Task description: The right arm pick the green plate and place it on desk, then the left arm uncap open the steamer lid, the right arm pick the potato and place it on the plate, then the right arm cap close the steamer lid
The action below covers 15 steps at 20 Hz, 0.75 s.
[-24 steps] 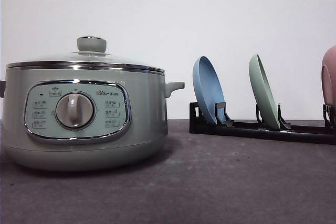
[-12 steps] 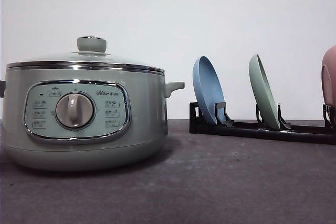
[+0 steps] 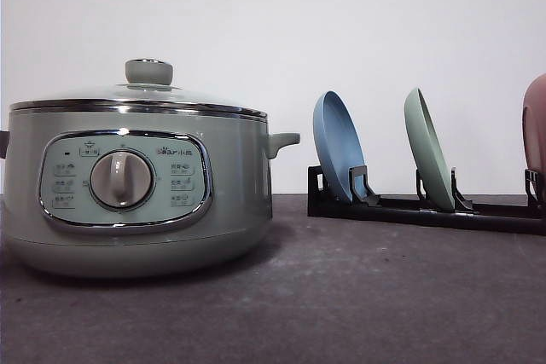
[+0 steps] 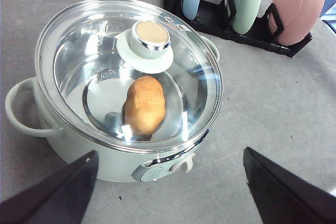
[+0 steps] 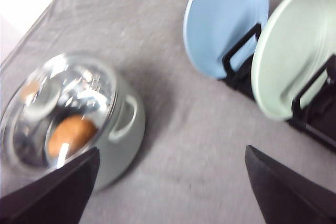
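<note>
Item, first step: the green plate (image 5: 294,51) stands on edge in the black rack (image 3: 426,209), between blue plate (image 5: 226,19) and pink plate (image 4: 302,3), untouched. Your right gripper (image 5: 168,192), jaws wide apart, hovers high; the plate lies ahead and to one side, facing it, nearer this arm. Left gripper (image 4: 168,192), also spread, waits above the steamer lid (image 4: 128,72), potato (image 4: 144,104) beneath.
</note>
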Each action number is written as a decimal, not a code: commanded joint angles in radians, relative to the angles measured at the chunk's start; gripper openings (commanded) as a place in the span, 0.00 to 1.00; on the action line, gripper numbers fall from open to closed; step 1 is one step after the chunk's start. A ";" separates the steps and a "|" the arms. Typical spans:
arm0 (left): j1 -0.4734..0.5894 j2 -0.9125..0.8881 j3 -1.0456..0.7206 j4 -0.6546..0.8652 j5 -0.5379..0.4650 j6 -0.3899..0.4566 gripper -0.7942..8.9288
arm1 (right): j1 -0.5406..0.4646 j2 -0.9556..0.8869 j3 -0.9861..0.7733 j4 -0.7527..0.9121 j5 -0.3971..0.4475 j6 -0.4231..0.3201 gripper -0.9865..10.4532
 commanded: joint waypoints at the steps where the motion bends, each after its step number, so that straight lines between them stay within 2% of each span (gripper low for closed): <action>1: -0.002 0.005 0.026 0.011 0.007 0.011 0.54 | 0.003 0.129 0.109 0.018 0.005 0.020 0.47; 7: -0.002 0.005 0.026 0.011 0.007 0.011 0.54 | 0.004 0.389 0.291 0.064 0.054 0.028 0.46; 11: -0.002 0.006 0.026 0.011 0.007 0.011 0.54 | 0.003 0.508 0.315 0.151 0.115 0.034 0.46; 15: -0.002 0.006 0.026 0.011 0.007 0.011 0.54 | 0.003 0.605 0.315 0.245 0.132 0.063 0.46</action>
